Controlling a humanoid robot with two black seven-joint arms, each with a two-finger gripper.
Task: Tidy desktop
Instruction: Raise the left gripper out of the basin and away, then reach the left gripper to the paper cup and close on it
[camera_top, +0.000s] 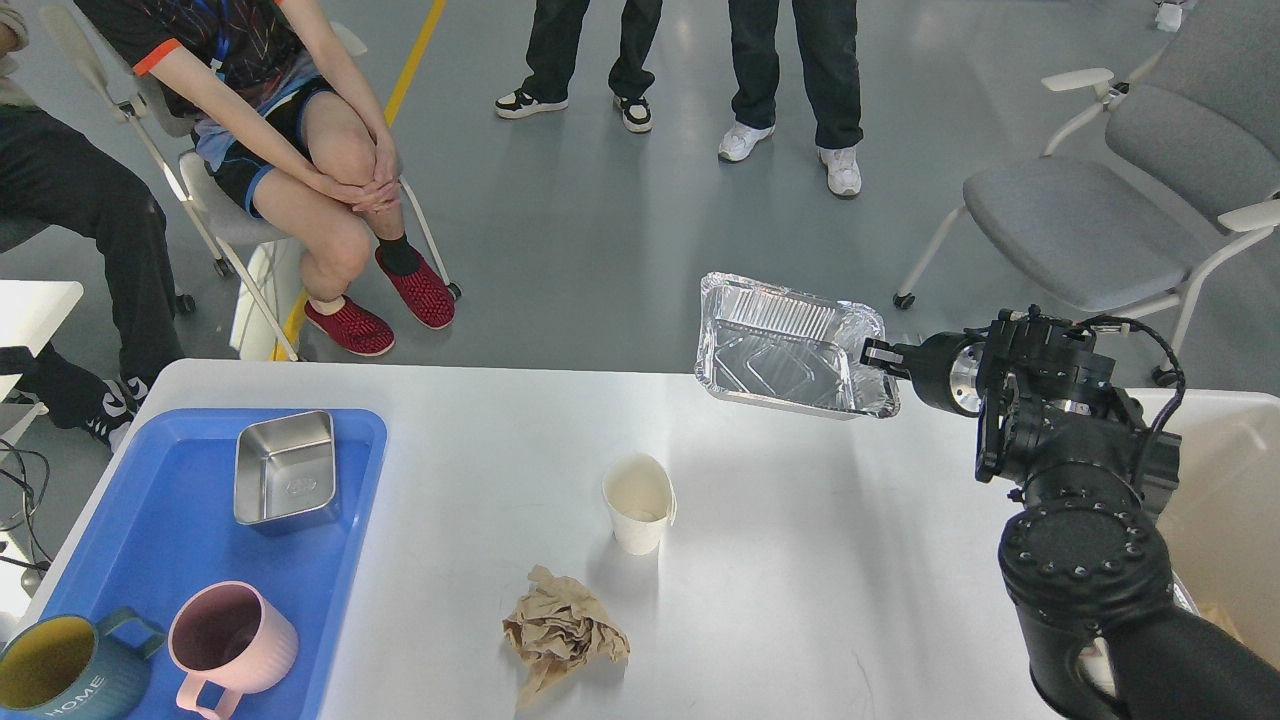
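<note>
Right arm reaching in from lower right, wrist level, right tool clamped on a foil rim.

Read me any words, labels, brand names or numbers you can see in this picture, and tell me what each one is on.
"HOME": in pale raised capitals on the side of the dark teal mug at the front of the blue tray.
A faint stamped mark sits on the bottom of the steel tin, too small to read.
Nothing readable shows on the pink mug, paper cup, foil tray or desktop.
</note>
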